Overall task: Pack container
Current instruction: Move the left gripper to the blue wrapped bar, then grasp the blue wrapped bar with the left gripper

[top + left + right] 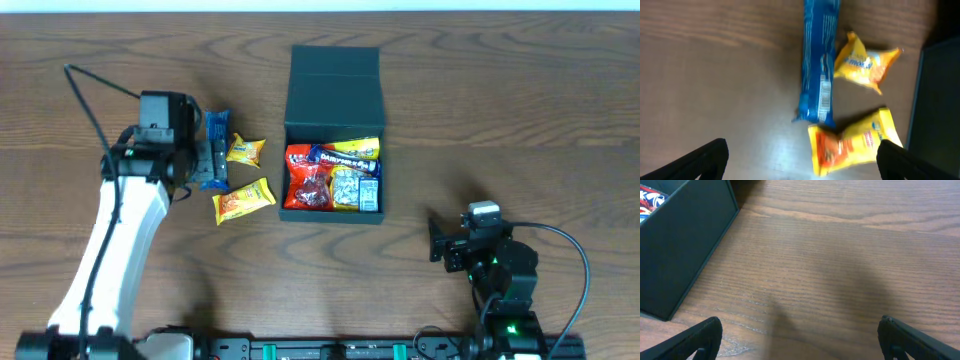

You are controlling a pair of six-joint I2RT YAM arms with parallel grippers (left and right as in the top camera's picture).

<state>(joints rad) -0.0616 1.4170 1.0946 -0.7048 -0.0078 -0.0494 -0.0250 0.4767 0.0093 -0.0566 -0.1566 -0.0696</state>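
The container (333,185) is a dark teal-black square box at the table's middle, its flap lid (333,75) folded back, with several snack packets inside. Left of it lie a long blue packet (216,135), a small yellow packet (246,150) and a yellow-orange packet (243,201). My left gripper (203,162) hovers open over the blue packet's near end. In the left wrist view the blue packet (820,65) and both yellow packets (865,62) (852,145) lie ahead of the open left gripper (801,162). My right gripper (434,240) stands open and empty, right of the box.
The right wrist view has the container's dark outer wall (685,245) at the upper left and bare wood table (840,255) ahead of the open right gripper (800,340). A black cable (95,85) runs from the left arm.
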